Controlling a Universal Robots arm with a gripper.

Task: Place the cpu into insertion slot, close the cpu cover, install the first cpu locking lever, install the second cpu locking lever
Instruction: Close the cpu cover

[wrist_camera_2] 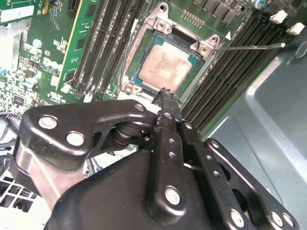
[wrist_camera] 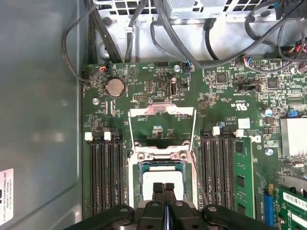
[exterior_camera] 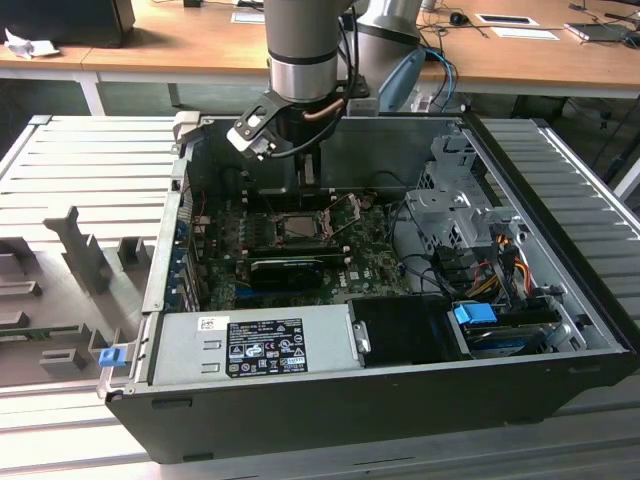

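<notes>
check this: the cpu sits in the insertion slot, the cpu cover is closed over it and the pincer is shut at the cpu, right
No: the first wrist view shows the cpu cover open, swung back off the insertion slot. The cpu does sit in it, and the pincer is shut at the cpu.
</notes>
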